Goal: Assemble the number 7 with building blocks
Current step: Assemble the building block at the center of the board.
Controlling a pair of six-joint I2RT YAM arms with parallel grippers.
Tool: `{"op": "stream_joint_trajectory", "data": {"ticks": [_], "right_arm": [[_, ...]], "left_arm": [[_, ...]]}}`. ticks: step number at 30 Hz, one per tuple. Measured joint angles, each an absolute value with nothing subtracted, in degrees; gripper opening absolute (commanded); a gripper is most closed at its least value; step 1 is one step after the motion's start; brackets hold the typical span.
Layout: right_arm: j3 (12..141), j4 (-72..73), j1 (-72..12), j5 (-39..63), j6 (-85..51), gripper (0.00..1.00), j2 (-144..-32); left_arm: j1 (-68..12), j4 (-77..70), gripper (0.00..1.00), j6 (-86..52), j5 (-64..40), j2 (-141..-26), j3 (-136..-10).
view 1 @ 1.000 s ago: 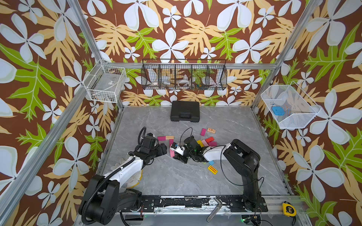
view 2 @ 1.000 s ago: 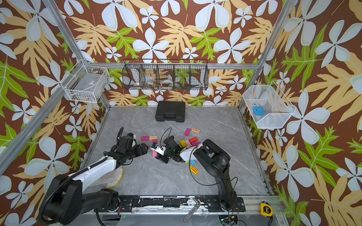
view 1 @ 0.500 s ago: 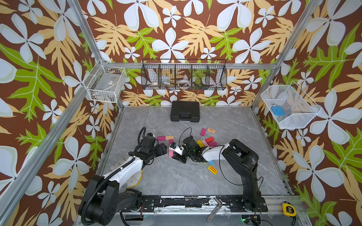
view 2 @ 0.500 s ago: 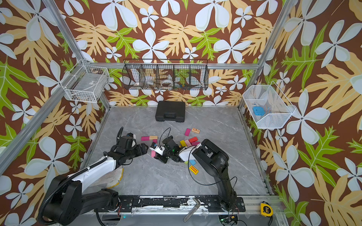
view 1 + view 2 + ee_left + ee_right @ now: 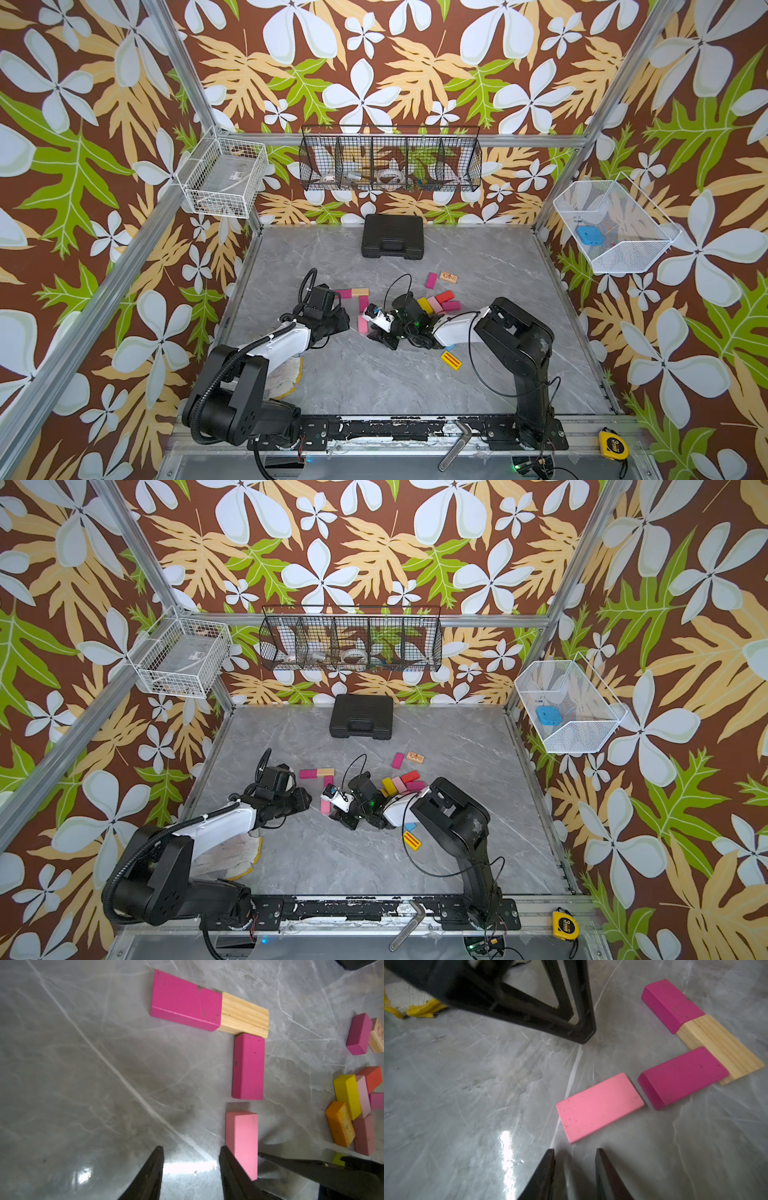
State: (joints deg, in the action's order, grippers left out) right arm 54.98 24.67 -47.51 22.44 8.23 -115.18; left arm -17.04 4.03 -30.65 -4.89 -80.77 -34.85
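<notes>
**Four blocks in a corner shape, mid-counter**

On the grey marble counter (image 5: 374, 386), a magenta flat wooden block (image 5: 344, 294) and a plain wooden block (image 5: 360, 292) lie end to end, touching. A second magenta block (image 5: 248, 1066) runs forward from the plain one's right end, touching it. A pink flat block (image 5: 600, 1105) continues that line after a small gap. The left claw (image 5: 191, 1148) sits just left of the pink block, the right claw (image 5: 575, 1149) just right. A cluster of mixed coloured blocks (image 5: 435, 305) lies farther right, with a yellow red-striped block (image 5: 451, 360) before it. A black plastic case (image 5: 392, 242) lies at the counter's back.

Bright even light, glossy glare, soft edges
</notes>
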Motion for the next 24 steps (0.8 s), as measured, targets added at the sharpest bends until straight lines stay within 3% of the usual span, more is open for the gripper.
{"op": "stream_joint_trajectory", "data": {"ticks": [24], "right_arm": [[51.2, 32.5, -48.8, 18.4, 2.2, 0.34, -114.9]], "left_arm": [[-20.4, 2.2, 0.41, -27.7, -4.5, -91.0, -41.3]]}}
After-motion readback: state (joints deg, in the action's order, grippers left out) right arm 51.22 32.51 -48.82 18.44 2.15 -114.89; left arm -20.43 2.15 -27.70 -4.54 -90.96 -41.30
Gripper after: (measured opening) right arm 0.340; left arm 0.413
